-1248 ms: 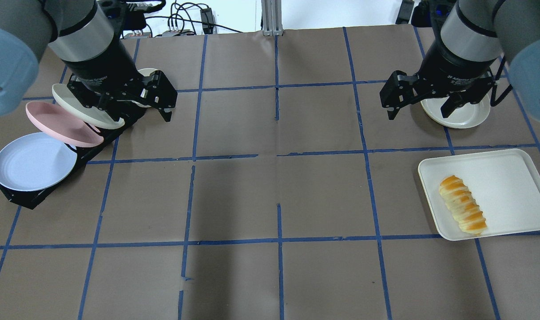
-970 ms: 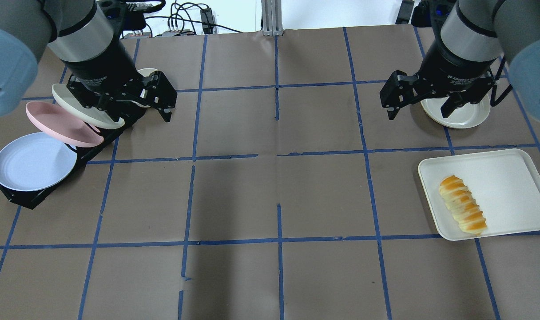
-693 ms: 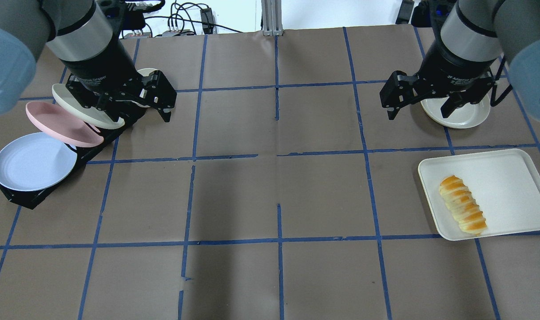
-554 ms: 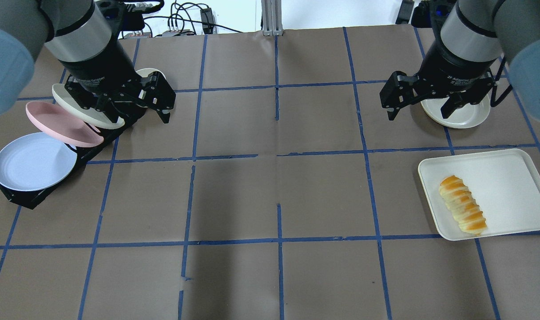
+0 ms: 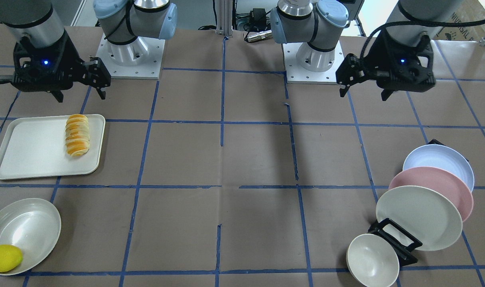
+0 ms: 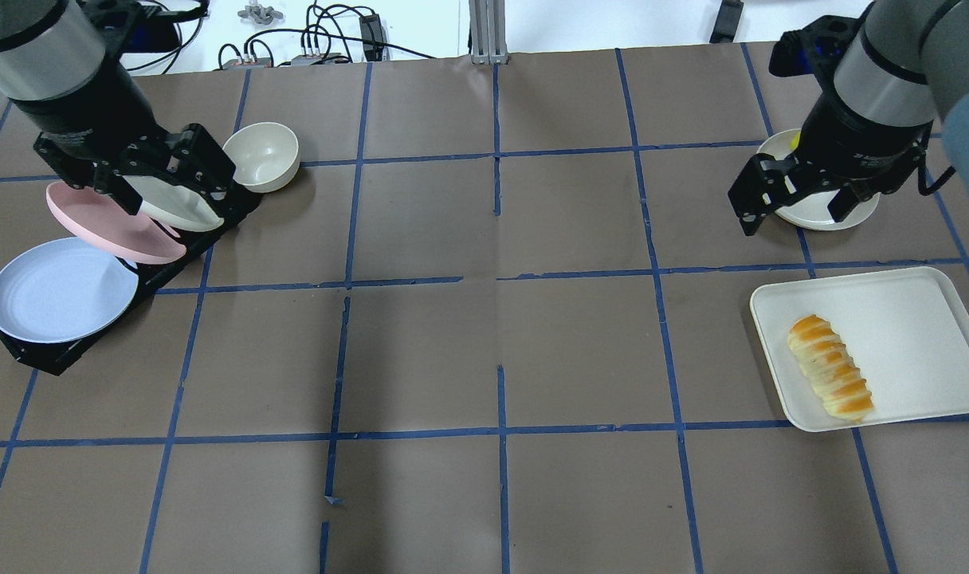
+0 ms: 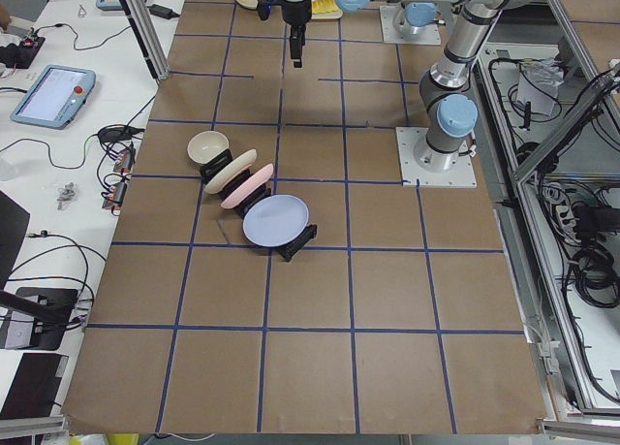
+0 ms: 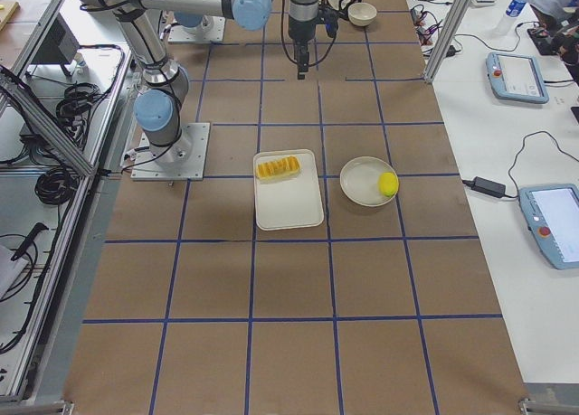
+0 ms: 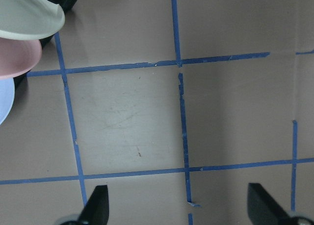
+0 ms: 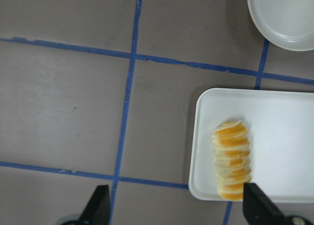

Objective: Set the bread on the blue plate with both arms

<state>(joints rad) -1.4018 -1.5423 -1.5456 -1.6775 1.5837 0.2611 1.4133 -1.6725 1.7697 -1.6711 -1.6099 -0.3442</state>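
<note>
The bread (image 6: 829, 378), an orange-yellow sliced loaf, lies on the left part of a white tray (image 6: 907, 335); it also shows in the front view (image 5: 77, 134) and the right wrist view (image 10: 232, 160). The blue plate (image 6: 58, 288) leans in the near end of a black rack (image 6: 54, 363), also in the front view (image 5: 442, 161). My left gripper (image 6: 166, 199) hangs open and empty over the rack's far plates. My right gripper (image 6: 793, 219) hangs open and empty beyond the tray, high above the table. The bread sits ahead of its fingers in the wrist view.
A pink plate (image 6: 102, 223) and a cream plate (image 6: 178, 214) lean in the rack behind the blue one. A cream bowl (image 6: 261, 155) stands at the rack's far end. A cream plate (image 5: 27, 227) with a yellow lemon (image 5: 3, 258) lies beyond the tray.
My left gripper moved left, uncovering the cream bowl. My right gripper moved right and slightly nearer the tray. Both stayed open; bread and plates did not move.
</note>
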